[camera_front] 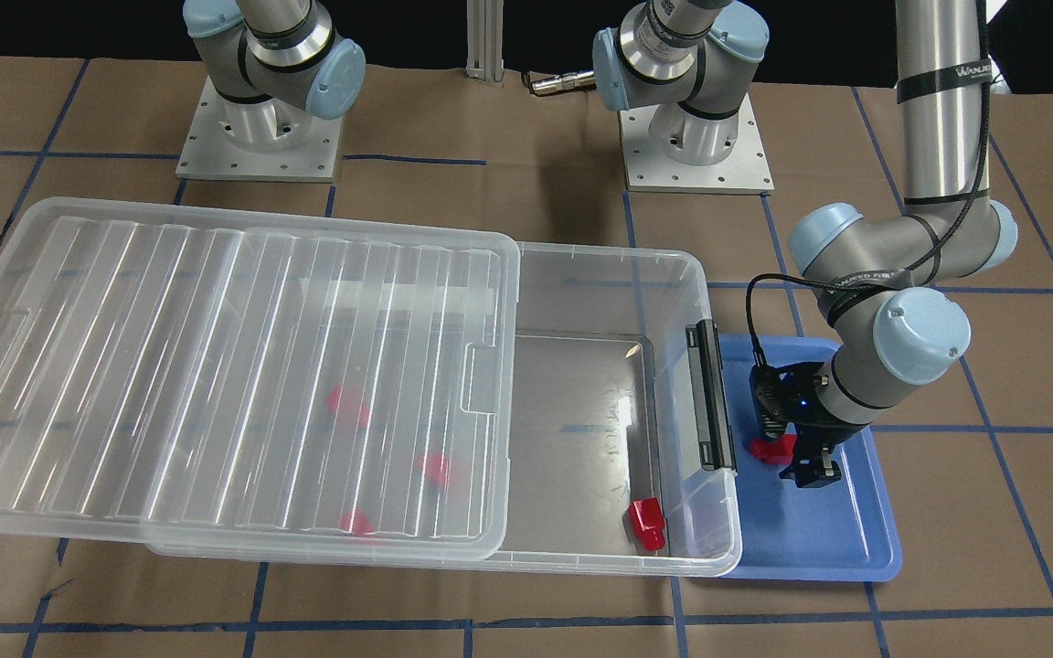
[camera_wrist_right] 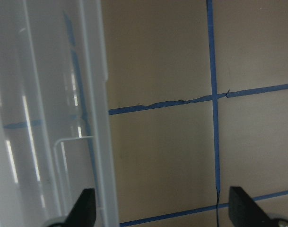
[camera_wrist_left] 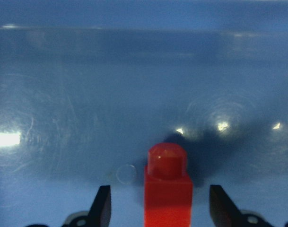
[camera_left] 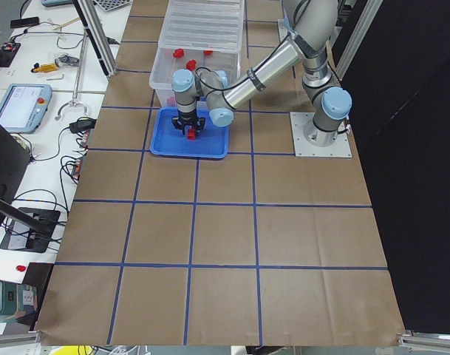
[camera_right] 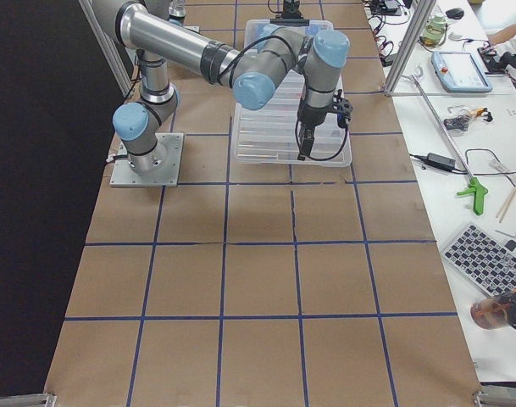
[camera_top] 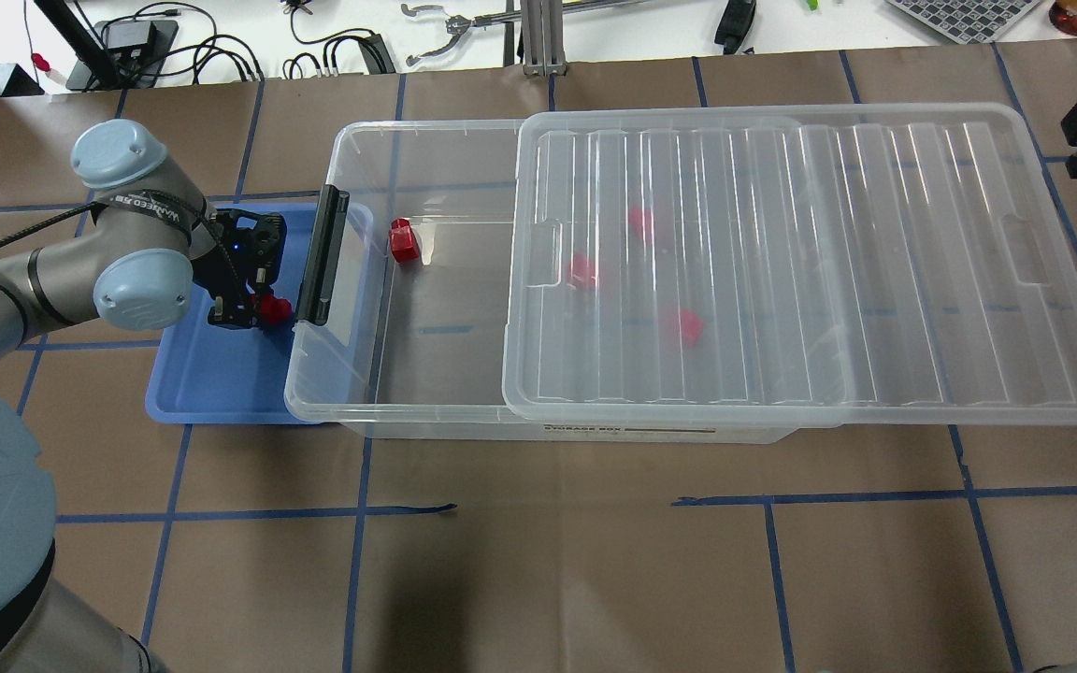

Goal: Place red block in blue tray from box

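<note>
Left wrist-mounted view is showing the left gripper (camera_wrist_left: 159, 198) with its fingers apart and a gap on each side of one red block (camera_wrist_left: 168, 182), which is resting in the single blue tray (camera_wrist_left: 87, 94). Overhead is showing four other blocks in the one box (camera_top: 351, 374): an uncovered block (camera_top: 402, 241) at the open end, and three covered blocks (camera_top: 639, 221) blurring under the lid (camera_top: 875, 280). The right gripper (camera_wrist_right: 162, 208) is hanging with its fingers wide apart, gripping nothing.

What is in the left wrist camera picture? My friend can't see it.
A red block sits between the two open fingers of the left gripper, touching neither. Behind it is the shiny blue tray floor.
</note>
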Controlling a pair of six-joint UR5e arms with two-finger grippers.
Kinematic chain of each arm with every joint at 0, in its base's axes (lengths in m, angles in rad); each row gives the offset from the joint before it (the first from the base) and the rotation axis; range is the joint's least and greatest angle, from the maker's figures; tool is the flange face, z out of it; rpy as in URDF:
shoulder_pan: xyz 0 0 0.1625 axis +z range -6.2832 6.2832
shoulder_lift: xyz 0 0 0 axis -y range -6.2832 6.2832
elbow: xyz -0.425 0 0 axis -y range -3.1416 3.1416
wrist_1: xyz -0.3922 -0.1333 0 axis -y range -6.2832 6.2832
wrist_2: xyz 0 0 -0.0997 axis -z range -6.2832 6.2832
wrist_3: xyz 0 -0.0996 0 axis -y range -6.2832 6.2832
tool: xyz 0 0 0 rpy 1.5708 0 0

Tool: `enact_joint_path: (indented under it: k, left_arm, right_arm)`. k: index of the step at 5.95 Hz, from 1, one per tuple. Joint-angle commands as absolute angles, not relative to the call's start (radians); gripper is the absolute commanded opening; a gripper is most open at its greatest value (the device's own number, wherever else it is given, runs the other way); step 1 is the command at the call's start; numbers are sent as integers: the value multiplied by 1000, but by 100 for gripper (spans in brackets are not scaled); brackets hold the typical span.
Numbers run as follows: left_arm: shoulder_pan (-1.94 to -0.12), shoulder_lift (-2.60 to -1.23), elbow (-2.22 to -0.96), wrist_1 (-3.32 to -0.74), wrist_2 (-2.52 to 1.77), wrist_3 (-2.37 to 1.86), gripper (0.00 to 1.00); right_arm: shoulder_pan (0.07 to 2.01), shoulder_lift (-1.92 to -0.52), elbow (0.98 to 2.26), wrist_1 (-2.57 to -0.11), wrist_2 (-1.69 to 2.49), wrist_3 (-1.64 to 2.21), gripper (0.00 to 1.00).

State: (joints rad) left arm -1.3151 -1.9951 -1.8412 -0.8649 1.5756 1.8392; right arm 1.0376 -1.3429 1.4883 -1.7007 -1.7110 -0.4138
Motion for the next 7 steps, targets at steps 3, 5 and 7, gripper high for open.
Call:
enact_joint_path:
  k: [3, 5, 7]
  left_arm:
    - [-1377, -1772, -1641, -1351, 1578, 1741, 98]
    - [-1384, -1749, -1420, -1692, 1583, 1704, 98]
    - [-1384, -1737, -1394, -1750, 1582, 1513, 98]
  right_arm:
    - [968, -1347, 1656, -1853, -1717, -471, 100]
    - [969, -1361, 1674, -1838, -1700, -471, 100]
    - [977, -1379, 1692, -1836, -1675, -469, 100]
